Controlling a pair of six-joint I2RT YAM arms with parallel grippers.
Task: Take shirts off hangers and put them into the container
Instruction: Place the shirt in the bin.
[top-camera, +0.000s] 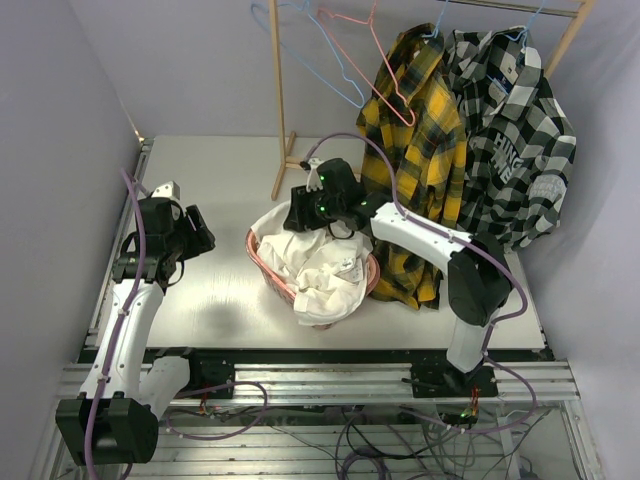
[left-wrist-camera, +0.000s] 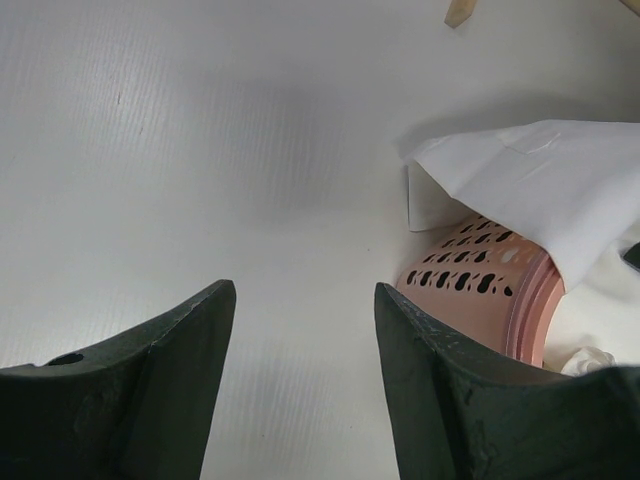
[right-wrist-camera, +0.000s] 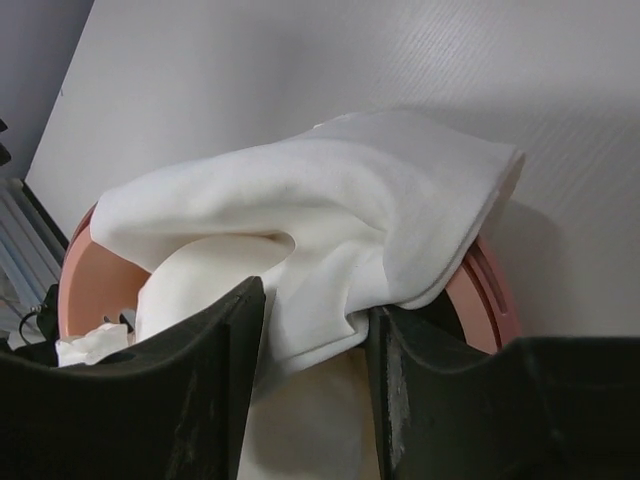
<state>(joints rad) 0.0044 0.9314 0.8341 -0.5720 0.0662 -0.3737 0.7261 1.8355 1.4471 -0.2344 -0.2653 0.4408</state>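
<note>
The salmon-pink container (top-camera: 258, 256) stands mid-table with the plain white shirt (top-camera: 322, 272) heaped in it and spilling over its rim. My right gripper (top-camera: 302, 214) hovers at the container's far edge. In its wrist view the right gripper (right-wrist-camera: 315, 300) is open, with a fold of the white shirt (right-wrist-camera: 330, 200) lying between its fingers above the rim (right-wrist-camera: 492, 300). My left gripper (top-camera: 196, 236) stands open over bare table left of the container (left-wrist-camera: 480, 290), nothing between its fingers (left-wrist-camera: 180, 380). A yellow-and-black plaid shirt (top-camera: 415, 150) and a black-and-white checked shirt (top-camera: 510, 130) hang on hangers from the rack.
An empty light blue hanger (top-camera: 320, 55) and a pink-red hanger (top-camera: 372, 60) hang on the rail at the back. The wooden rack pole (top-camera: 280, 100) stands behind the container. A grey wall closes in on the left and the right.
</note>
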